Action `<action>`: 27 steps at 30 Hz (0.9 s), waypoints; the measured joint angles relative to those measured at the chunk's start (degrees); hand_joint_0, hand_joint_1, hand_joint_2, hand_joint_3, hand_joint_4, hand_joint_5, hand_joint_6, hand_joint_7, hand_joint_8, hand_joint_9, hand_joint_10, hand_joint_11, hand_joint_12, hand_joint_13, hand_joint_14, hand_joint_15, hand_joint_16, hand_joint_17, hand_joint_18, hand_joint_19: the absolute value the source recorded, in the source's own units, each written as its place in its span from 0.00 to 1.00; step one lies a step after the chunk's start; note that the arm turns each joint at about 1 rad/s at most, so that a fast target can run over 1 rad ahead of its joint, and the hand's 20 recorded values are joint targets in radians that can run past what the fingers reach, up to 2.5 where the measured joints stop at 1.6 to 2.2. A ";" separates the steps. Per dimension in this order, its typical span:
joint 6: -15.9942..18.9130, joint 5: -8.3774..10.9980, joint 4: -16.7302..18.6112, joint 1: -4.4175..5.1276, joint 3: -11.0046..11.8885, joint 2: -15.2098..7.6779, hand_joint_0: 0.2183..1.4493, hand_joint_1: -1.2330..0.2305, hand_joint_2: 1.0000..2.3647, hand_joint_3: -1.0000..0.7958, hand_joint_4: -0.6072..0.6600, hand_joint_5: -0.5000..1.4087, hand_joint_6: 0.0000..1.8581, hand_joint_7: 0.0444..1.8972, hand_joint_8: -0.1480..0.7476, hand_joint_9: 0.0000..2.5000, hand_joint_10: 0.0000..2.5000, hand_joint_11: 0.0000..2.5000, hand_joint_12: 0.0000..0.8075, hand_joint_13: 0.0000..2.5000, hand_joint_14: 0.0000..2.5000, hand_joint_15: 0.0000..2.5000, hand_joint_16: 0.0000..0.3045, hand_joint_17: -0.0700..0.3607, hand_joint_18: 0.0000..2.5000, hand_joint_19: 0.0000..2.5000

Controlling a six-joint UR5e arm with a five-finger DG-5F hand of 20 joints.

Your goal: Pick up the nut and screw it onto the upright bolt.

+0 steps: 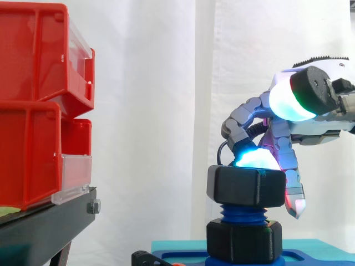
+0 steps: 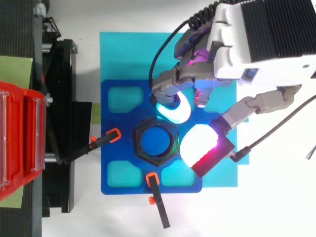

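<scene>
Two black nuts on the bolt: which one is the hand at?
The upper nut, topmost on the blue bolt, level with the hand. The lower nut sits at the base, below it.

text: none legible | labels: none legible | numbers, signs: none legible

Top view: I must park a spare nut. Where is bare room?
Bare white table below the cyan mat, right of the blue plate. Crowded around the nut and hand, and at the black stand and red bins.
</scene>
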 measured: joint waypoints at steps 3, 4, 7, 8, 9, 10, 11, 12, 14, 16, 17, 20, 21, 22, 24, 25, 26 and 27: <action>0.00 -0.05 0.00 -0.09 0.14 0.03 0.23 0.70 0.00 0.28 0.61 0.27 0.27 0.71 0.49 0.58 0.00 0.04 0.36 0.40 0.00 0.01 0.11 0.34 0.33 0.05; 0.00 -0.06 -0.02 -0.11 0.38 0.02 0.23 0.70 0.00 0.28 0.62 0.26 0.27 0.66 0.50 0.57 0.00 0.04 0.37 0.39 0.00 0.01 0.11 0.34 0.33 0.05; 0.00 -0.17 -0.14 -0.14 1.26 0.03 0.23 0.71 0.00 0.28 0.68 0.24 0.27 0.54 0.51 0.55 0.00 0.04 0.38 0.38 0.00 0.01 0.12 0.35 0.31 0.04; 0.00 -0.26 -0.28 -0.20 1.72 0.03 0.23 0.71 0.00 0.28 0.69 0.23 0.27 0.51 0.51 0.54 0.00 0.03 0.39 0.38 0.00 0.01 0.12 0.36 0.31 0.04; -0.01 -0.38 -0.44 -0.24 2.11 0.05 0.23 0.71 0.00 0.28 0.69 0.23 0.27 0.51 0.51 0.54 0.00 0.04 0.39 0.38 0.00 0.01 0.12 0.36 0.31 0.04; -0.02 -0.54 -0.69 -0.28 2.57 0.05 0.23 0.71 0.00 0.28 0.70 0.22 0.27 0.49 0.51 0.53 0.00 0.03 0.39 0.37 0.00 0.01 0.13 0.36 0.31 0.04; -0.11 -0.82 -1.21 -0.35 3.26 0.04 0.23 0.70 0.00 0.28 0.70 0.22 0.27 0.47 0.52 0.52 0.00 0.03 0.40 0.37 0.00 0.00 0.13 0.37 0.30 0.04; -0.22 -1.03 -1.68 -0.42 3.76 0.03 0.23 0.70 0.00 0.28 0.69 0.21 0.27 0.45 0.52 0.51 0.00 0.02 0.40 0.37 0.00 0.00 0.13 0.37 0.30 0.04; -0.64 -1.45 -2.69 -0.56 4.78 0.03 0.22 0.70 0.00 0.28 0.67 0.20 0.27 0.41 0.51 0.50 0.00 0.01 0.40 0.36 0.00 0.00 0.13 0.37 0.30 0.04; -1.00 -1.65 -3.27 -0.66 5.38 0.03 0.22 0.70 0.00 0.28 0.66 0.20 0.27 0.38 0.50 0.48 0.00 0.00 0.40 0.35 0.00 0.00 0.13 0.38 0.29 0.04; -1.16 -1.72 -3.47 -0.71 5.62 0.03 0.22 0.70 0.00 0.28 0.66 0.20 0.27 0.37 0.50 0.48 0.00 0.00 0.40 0.35 0.00 0.00 0.14 0.38 0.28 0.04; -1.35 -1.92 -3.53 -0.75 5.89 -0.01 0.22 0.70 0.00 0.28 0.66 0.19 0.27 0.34 0.49 0.44 0.00 0.00 0.40 0.33 0.00 0.00 0.14 0.39 0.27 0.04; -1.37 -2.00 -3.45 -0.72 5.92 -0.04 0.22 0.70 0.00 0.28 0.65 0.19 0.27 0.33 0.48 0.43 0.00 0.00 0.40 0.32 0.00 0.00 0.14 0.39 0.27 0.04; -1.38 -2.09 -3.30 -0.68 5.94 -0.05 0.22 0.70 0.00 0.28 0.64 0.19 0.27 0.32 0.48 0.42 0.00 0.00 0.41 0.30 0.00 0.00 0.14 0.39 0.25 0.04; -1.42 -2.28 -2.68 -0.51 5.95 -0.08 0.21 0.70 0.00 0.28 0.63 0.18 0.27 0.31 0.46 0.38 0.00 0.00 0.40 0.28 0.00 0.00 0.15 0.40 0.21 0.03; -1.42 -2.33 -2.31 -0.43 5.95 -0.12 0.21 0.70 0.00 0.28 0.62 0.18 0.27 0.30 0.46 0.37 0.00 0.00 0.41 0.27 0.00 0.00 0.15 0.40 0.20 0.03; -1.41 -2.38 -1.78 -0.28 5.96 -0.23 0.21 0.70 0.00 0.28 0.62 0.18 0.27 0.30 0.46 0.36 0.00 0.00 0.41 0.25 0.00 0.00 0.15 0.40 0.19 0.03; -1.40 -2.40 -1.38 -0.16 5.96 -0.31 0.21 0.70 0.00 0.28 0.62 0.18 0.27 0.30 0.46 0.36 0.00 0.00 0.41 0.25 0.00 0.00 0.15 0.40 0.19 0.03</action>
